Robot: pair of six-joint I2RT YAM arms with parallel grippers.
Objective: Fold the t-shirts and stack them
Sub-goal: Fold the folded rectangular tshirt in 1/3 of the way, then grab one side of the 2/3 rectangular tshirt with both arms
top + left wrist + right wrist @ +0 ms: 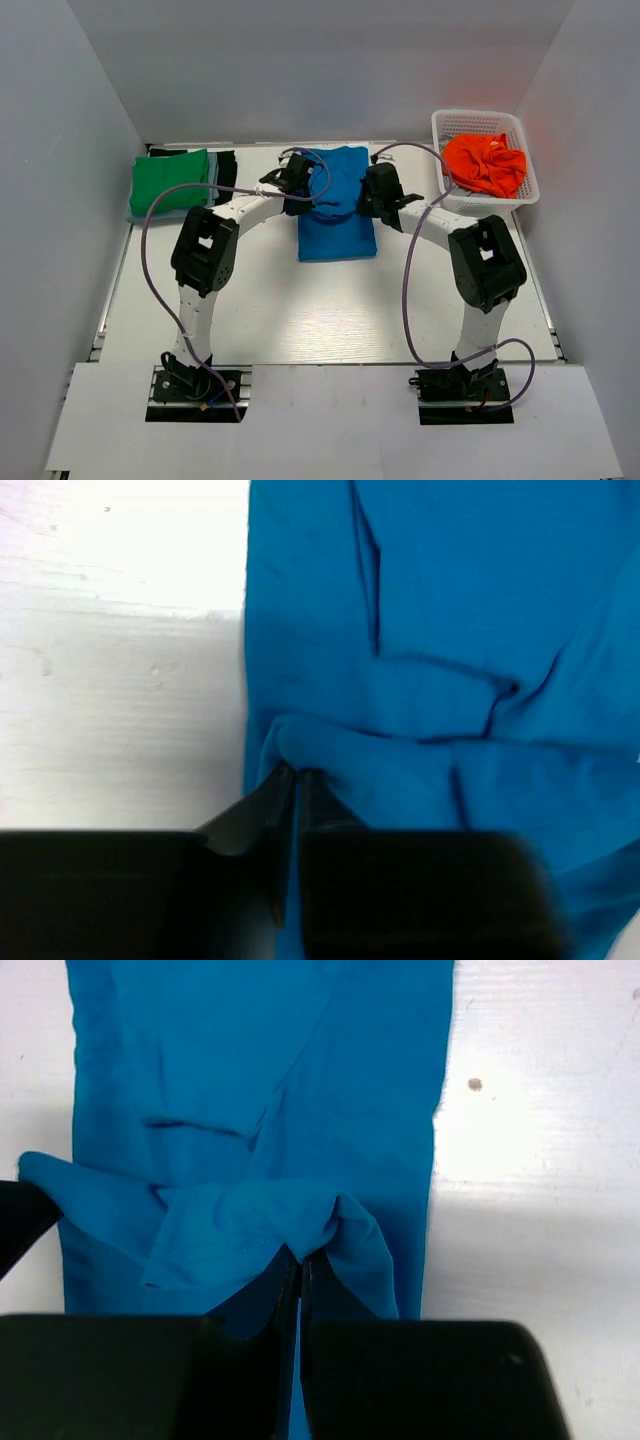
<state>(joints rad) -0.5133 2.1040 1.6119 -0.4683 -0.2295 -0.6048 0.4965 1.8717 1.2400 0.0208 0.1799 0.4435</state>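
A bright blue t-shirt (pixel 338 228) lies as a long narrow strip in the middle of the table. My left gripper (pixel 297 192) is shut on its left edge, pinching a raised fold (pixel 300 745). My right gripper (pixel 372 196) is shut on its right edge, pinching a lifted fold (pixel 330 1222). Both hold the cloth above the flat part of the shirt (pixel 250 1070). A folded green t-shirt (pixel 170 181) lies on darker folded ones (pixel 226 170) at the far left. An orange t-shirt (pixel 486 163) is crumpled in the basket.
A white plastic mesh basket (pixel 452 124) stands at the far right against the wall. Grey walls close in the table on the left, back and right. Purple cables loop from both arms over the table.
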